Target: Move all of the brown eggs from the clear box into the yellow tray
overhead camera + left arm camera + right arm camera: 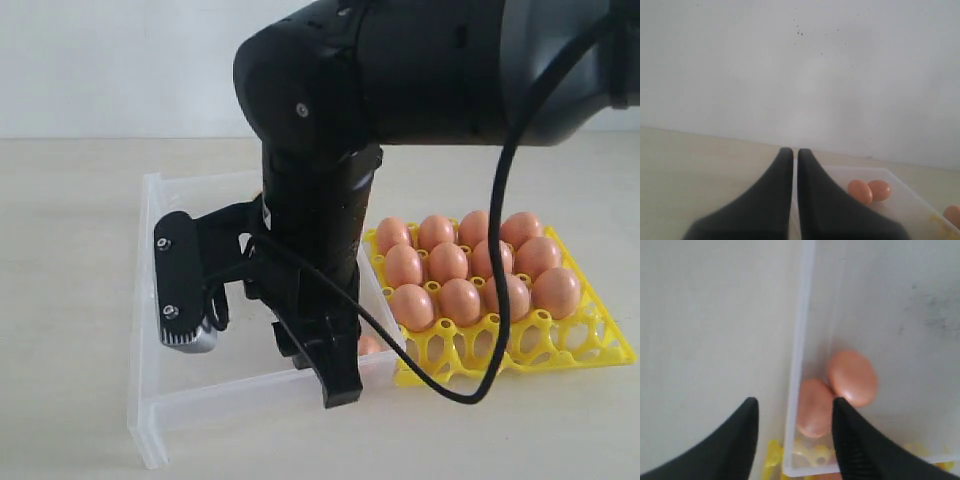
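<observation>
Right wrist view shows the right gripper (pixel 794 401) with its fingers spread and empty, one on each side of the clear box (pixel 801 315) wall. Two brown eggs (pixel 852 377) lie touching inside. The left gripper (pixel 794 150) is clenched on nothing. In the exterior view the arm (pixel 400 70) hides most of the box, beside the partly filled yellow tray (pixel 560 345).

- The right arm (pixel 400 70) is glossy black, with a thick rounded joint shell and one small silver screw (pixel 302 109) set in it.
- A thin black cable (pixel 500 250) hangs from it in a long loose loop.
- A black bracket (pixel 215 225) carries a rounded black block (pixel 178 280) with two silver screws and a ribbed grey end.
- The right gripper (pixel 792 405) has two matte black fingers (pixel 740 440) tapering to blunt tips; one has a finely ribbed inner face.
- The left gripper (pixel 795 152) has the same black fingers, smooth and flaring wide toward the base.
</observation>
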Controlling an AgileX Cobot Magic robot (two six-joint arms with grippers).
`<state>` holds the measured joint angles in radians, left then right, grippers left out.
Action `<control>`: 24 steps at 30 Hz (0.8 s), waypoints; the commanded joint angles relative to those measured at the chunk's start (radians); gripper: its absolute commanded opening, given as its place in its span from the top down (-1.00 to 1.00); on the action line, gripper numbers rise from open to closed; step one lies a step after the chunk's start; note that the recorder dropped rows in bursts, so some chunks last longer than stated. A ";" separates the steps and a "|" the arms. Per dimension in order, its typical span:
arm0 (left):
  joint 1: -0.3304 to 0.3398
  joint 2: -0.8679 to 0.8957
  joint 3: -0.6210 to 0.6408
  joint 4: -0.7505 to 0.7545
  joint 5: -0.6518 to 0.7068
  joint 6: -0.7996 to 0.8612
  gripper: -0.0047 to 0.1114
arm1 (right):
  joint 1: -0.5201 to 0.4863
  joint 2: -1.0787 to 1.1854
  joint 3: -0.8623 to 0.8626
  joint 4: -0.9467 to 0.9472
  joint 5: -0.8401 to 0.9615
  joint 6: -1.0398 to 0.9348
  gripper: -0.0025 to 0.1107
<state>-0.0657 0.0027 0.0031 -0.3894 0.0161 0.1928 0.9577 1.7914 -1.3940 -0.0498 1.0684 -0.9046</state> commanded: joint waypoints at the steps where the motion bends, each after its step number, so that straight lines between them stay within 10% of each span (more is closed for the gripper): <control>1: -0.005 -0.003 -0.003 -0.011 -0.016 -0.007 0.85 | 0.001 0.012 -0.003 -0.076 -0.109 0.029 0.08; 24: -0.005 -0.003 -0.003 -0.011 -0.016 -0.007 0.85 | -0.011 0.252 -0.003 -0.296 -0.228 0.062 0.08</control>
<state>-0.0657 0.0027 0.0031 -0.3894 0.0161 0.1928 0.9593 2.0276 -1.3947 -0.2989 0.8782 -0.8682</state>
